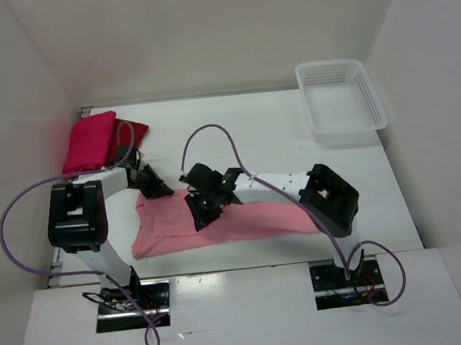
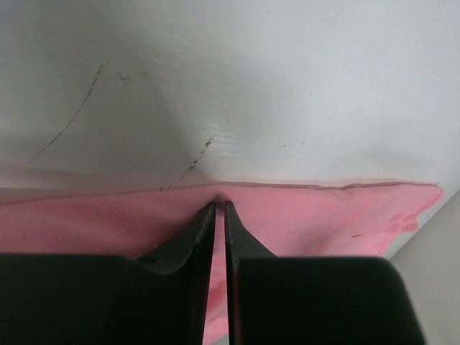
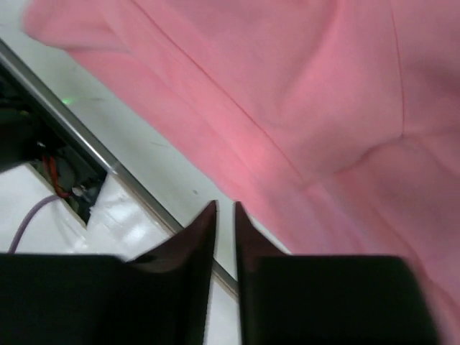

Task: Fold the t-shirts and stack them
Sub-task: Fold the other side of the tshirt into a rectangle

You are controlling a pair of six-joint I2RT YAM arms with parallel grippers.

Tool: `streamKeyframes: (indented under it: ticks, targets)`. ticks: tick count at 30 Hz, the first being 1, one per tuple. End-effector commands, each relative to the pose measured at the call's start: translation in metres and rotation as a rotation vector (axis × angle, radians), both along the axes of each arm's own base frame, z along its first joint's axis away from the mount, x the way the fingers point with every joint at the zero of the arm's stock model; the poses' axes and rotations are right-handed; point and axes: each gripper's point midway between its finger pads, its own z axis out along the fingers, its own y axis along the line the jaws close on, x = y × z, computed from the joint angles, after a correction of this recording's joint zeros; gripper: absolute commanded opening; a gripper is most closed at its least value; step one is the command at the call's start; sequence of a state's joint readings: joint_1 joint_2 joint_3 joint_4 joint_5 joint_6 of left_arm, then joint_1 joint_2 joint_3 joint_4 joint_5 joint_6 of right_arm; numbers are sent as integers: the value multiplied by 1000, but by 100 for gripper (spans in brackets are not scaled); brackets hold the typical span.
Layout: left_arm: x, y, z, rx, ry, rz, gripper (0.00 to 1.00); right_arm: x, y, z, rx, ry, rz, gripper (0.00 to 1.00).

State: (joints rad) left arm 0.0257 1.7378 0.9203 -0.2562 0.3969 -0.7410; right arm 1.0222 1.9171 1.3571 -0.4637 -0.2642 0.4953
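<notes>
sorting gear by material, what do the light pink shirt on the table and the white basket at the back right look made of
The light salmon pink t-shirt: soft matte cloth, probably a cotton-like knit; it drapes and creases, with a fine weave in the left wrist view.
The white mesh basket: likely moulded plastic, slightly glossy; stiff straight walls with a regular grid of holes.

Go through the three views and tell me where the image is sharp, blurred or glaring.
Top external: evenly lit, sharp, soft shadows under the arms and the white mesh basket. Left wrist: table scuffs and the salmon pink shirt crisp, the left gripper a dark silhouette. Right wrist: the shirt is soft and smeared, worst at upper left; glare on the glossy surface at lower left beside the right gripper.
</notes>
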Motion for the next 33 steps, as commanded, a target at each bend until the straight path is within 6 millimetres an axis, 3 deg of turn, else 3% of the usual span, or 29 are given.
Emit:
streamKeyframes:
  ticks: [1,3,4,5,9,11,17,21,24,28,30,31,33]
  targets:
    - [-3,8,-4,34,5,20,16,28,34,49,129,-103,-24,13]
    - [-2,8,-1,34,-4,20,16,37,45,45,131,-106,-50,1]
    - [-2,8,-1,34,-4,20,16,44,58,53,168,-121,-58,1]
    - [-2,8,-1,34,-4,20,16,52,61,43,150,-131,-82,1]
    - [-2,9,-1,42,-4,24,16,69,82,38,167,-163,-98,1]
    - [-2,9,-1,42,-4,24,16,69,89,31,179,-143,-91,1]
    - [0,9,-4,42,4,24,16,23,96,-24,110,-30,-36,1]
    - [5,10,-10,46,20,37,16,-6,96,-38,88,11,10,1]
    - [10,10,-12,42,22,44,16,-15,90,-33,80,15,21,1]
    - [26,12,-11,43,2,66,16,-23,83,-5,121,-12,27,1]
    - [32,10,-8,28,-3,71,16,-20,81,7,130,-50,38,10]
    - [37,10,-3,28,-18,72,16,-10,82,26,151,-87,23,21]
    - [42,6,7,-1,-38,68,16,17,73,43,173,-110,-23,28]
